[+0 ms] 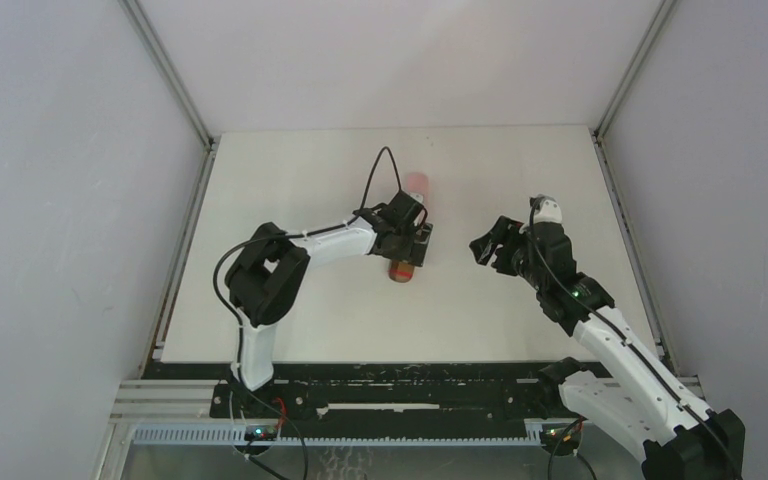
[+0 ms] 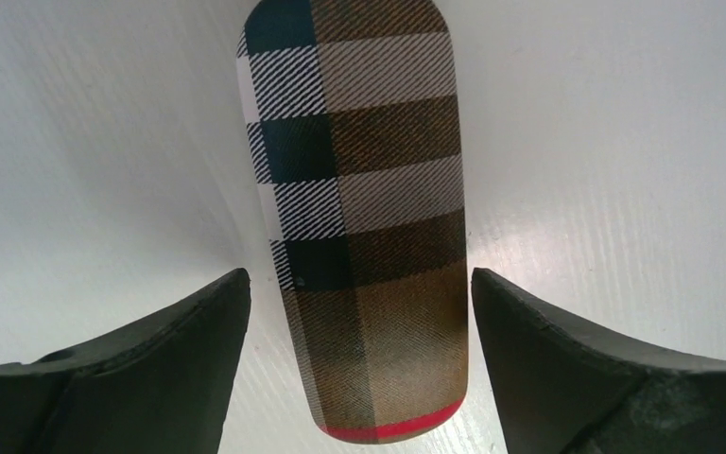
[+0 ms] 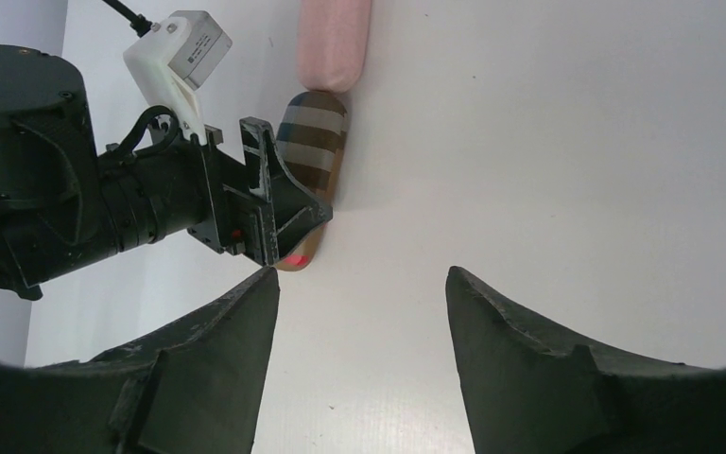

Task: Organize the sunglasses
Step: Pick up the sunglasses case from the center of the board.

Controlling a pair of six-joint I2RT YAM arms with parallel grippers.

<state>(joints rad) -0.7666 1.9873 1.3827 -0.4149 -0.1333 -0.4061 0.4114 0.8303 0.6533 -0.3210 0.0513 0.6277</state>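
Observation:
The sunglasses are hidden in every view. A brown plaid case lies on the white table, end to end with a pink case just beyond it. My left gripper hovers over the brown case, open. Its fingers straddle the red-edged end, with a gap on each side. My right gripper is open and empty, to the right of both cases, with bare table between its fingers.
Grey walls and metal rails close in the table on the left, right and back. The arm bases and a black rail run along the near edge.

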